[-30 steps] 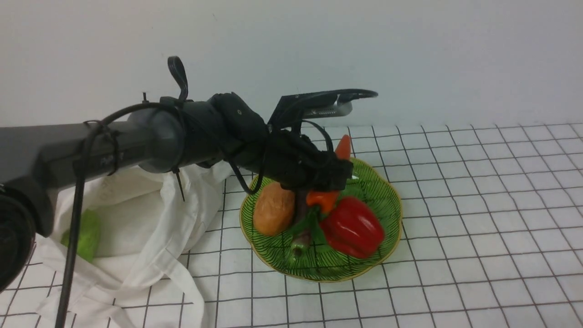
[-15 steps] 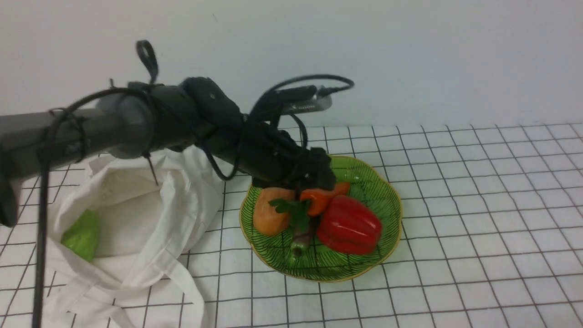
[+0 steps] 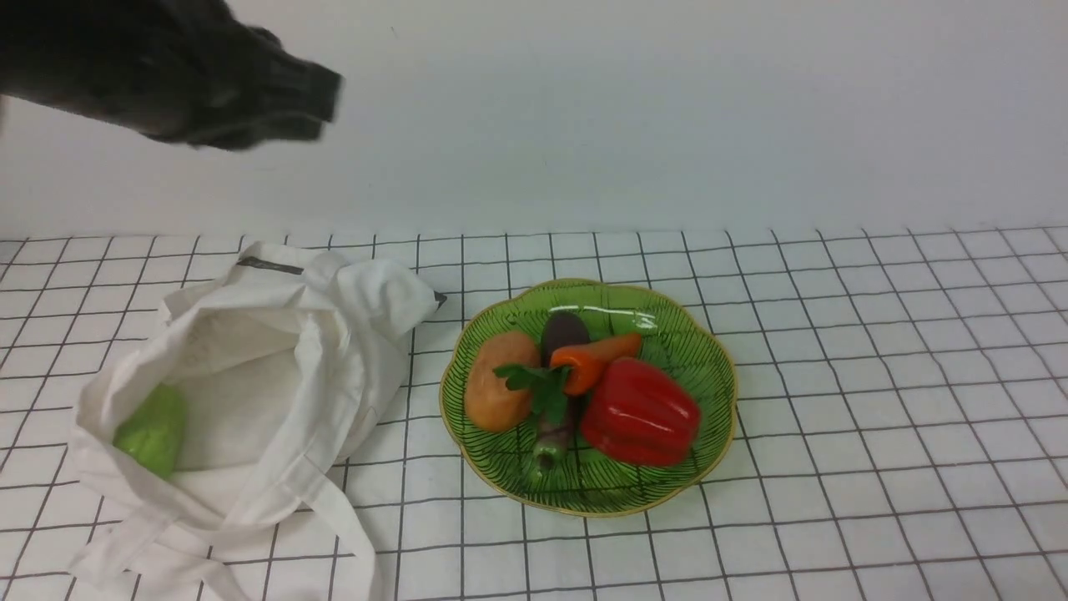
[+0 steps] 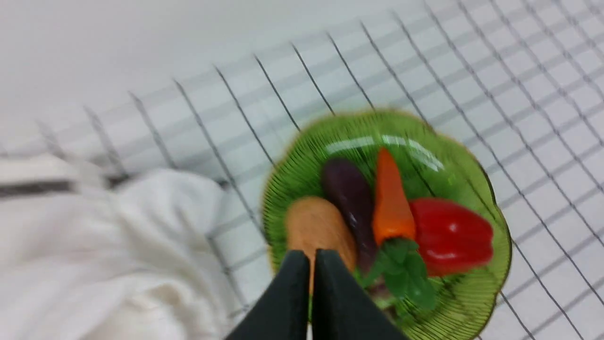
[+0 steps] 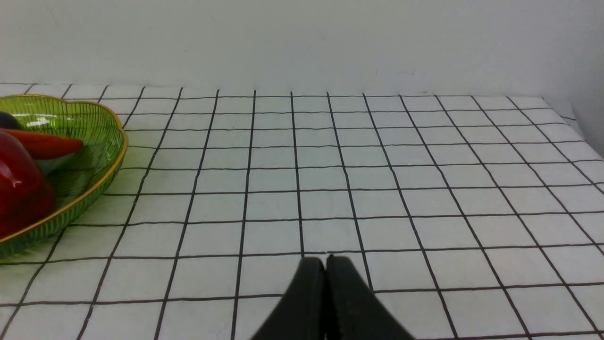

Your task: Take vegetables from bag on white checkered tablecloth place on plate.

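The orange carrot (image 3: 596, 359) with its green top lies on the green plate (image 3: 697, 334); it also shows in the left wrist view (image 4: 390, 198). The pale green gourd (image 3: 154, 430) lies inside the open white bag (image 3: 267, 367) on the white checkered tablecloth (image 3: 876, 376). My left gripper (image 3: 321, 88) is blurred, high at the upper left, above the bag. In its wrist view the left gripper (image 4: 311, 252) is shut and empty. My right gripper (image 5: 325, 259) is shut and empty, low over bare tablecloth to the right of the plate (image 5: 101, 125).
A red bell pepper (image 3: 641, 411), a brown potato (image 3: 499, 391) and a dark purple eggplant (image 3: 563, 330) share the plate. The bag's straps (image 3: 334, 517) trail toward the front edge. A pale wall stands behind the table.
My left arm has let go of the carrot onto the plate, then lifted and pulled back to the upper left. The carrot now lies across the eggplant.
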Available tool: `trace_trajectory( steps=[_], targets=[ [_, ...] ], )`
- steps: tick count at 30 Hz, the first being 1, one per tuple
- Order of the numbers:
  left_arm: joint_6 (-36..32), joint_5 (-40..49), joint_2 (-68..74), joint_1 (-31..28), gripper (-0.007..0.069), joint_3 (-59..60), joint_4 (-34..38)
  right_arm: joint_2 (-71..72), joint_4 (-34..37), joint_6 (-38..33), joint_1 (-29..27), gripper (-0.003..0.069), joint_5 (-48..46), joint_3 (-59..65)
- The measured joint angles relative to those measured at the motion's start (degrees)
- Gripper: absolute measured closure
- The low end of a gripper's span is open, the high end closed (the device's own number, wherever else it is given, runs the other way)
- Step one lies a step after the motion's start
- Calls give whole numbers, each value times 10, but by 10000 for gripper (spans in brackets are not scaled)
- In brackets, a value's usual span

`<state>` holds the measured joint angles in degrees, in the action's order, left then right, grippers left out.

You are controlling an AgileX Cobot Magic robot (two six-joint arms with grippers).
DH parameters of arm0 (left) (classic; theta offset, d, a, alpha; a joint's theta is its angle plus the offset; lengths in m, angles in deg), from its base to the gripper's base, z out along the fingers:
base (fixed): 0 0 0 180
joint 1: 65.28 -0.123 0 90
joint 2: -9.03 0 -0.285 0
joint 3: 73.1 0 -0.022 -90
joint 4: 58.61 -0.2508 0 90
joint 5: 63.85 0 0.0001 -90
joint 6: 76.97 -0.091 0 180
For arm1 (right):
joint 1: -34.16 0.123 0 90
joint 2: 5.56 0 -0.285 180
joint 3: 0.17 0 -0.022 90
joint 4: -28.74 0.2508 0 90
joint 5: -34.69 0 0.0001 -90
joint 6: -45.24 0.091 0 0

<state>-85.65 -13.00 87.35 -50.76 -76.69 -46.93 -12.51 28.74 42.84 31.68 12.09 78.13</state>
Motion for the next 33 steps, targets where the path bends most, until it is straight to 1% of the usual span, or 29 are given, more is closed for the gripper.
trace_trajectory(
  steps=[4, 6, 8, 13, 16, 17, 19, 22, 28, 33],
  targets=[
    [44, -7, -145, 0, 632, 54, -55, 0, 0, 0, 0, 675, 0, 0],
    [55, -19, -187, 0, 632, 87, -67, 0, 0, 0, 0, 675, 0, 0],
    [73, -43, -257, 0, 632, 143, -82, 0, 0, 0, 0, 675, 0, 0],
    [112, -94, -407, 0, 632, 268, -91, 0, 0, 0, 0, 675, 0, 0],
    [136, -106, -511, 0, 632, 358, -92, 0, 0, 0, 0, 675, 0, 0],
    [136, -106, -511, 0, 632, 358, -92, 0, 0, 0, 0, 675, 0, 0],
    [146, -106, -557, 0, 632, 408, -92, 0, 0, 0, 0, 675, 0, 0],
    [151, -105, -580, 0, 632, 443, -86, 0, 0, 0, 0, 675, 0, 0],
    [151, -66, -585, 0, 632, 453, -32, 0, 0, 0, 0, 675, 0, 0],
    [119, -62, -585, 0, 632, 453, -34, 0, 0, 0, 0, 675, 0, 0]
  ],
)
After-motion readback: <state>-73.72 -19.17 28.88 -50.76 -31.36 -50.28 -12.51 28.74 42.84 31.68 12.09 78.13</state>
